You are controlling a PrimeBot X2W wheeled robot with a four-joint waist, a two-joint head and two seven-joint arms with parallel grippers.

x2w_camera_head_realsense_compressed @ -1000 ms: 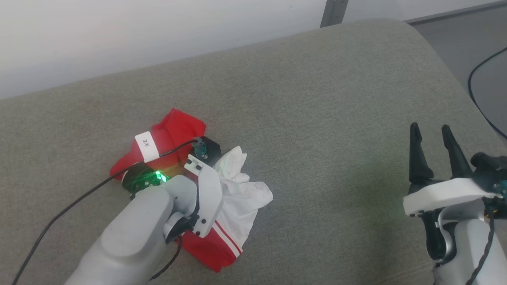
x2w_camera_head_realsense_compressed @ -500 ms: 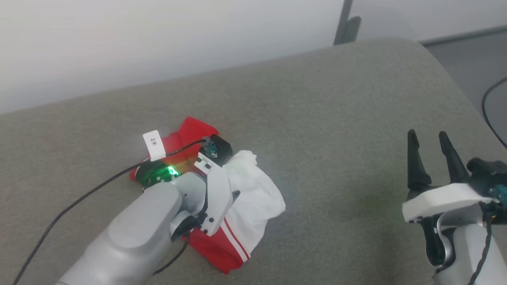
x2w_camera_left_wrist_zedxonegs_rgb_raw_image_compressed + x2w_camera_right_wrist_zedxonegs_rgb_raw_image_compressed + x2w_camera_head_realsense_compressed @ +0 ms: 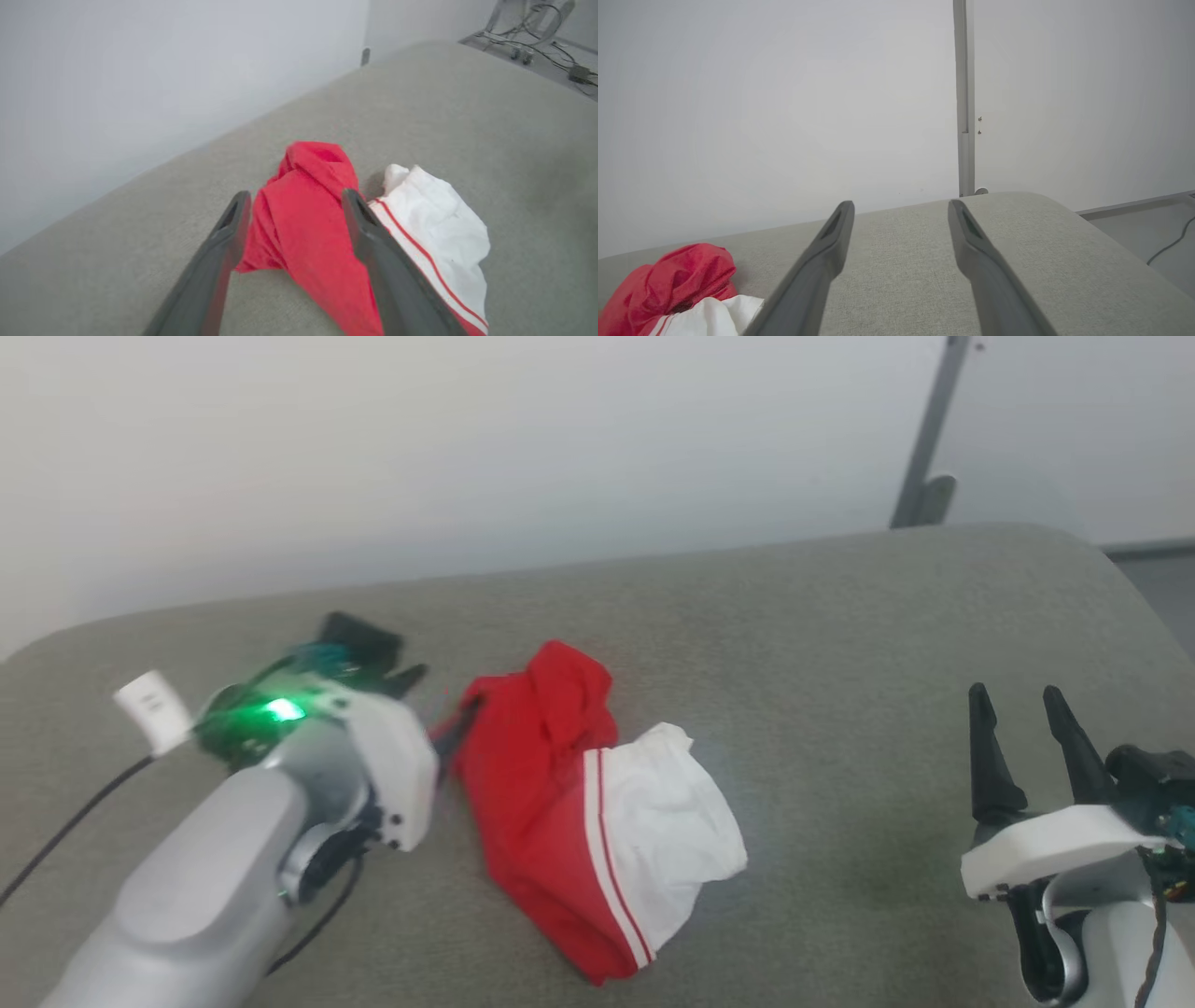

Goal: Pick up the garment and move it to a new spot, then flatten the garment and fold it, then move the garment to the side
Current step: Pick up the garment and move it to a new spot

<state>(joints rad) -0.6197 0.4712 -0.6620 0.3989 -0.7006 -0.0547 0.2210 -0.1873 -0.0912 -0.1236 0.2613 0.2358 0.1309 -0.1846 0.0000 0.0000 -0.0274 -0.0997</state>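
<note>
1. The left gripper (image 3: pixel 439 705) is at the left of the head view, fingers spread wide and holding nothing. Its tips are in the air, clear of the garment (image 3: pixel 560 803).
2. From the left wrist, red cloth shows between the two fingers, lying loose and not pinched.
3. The right gripper (image 3: pixel 1016 695) is at the lower right, also wide open and empty, well apart from the garment.
4. The garment lies bunched mid-frame on the grey bench (image 3: pixel 840 644). A red heap rises toward the upper left, and a white sleeve with striped trim spills to the lower right.
5. It looks light, thin and limp. I'd expect it to sag from any single hold, drag on the fabric surface and keep no shape.
6. To flatten it, I'd pinch clear edges rather than the lump. The striped trim suits one gripper and the red edge nearest the left fingers suits the other.
</note>
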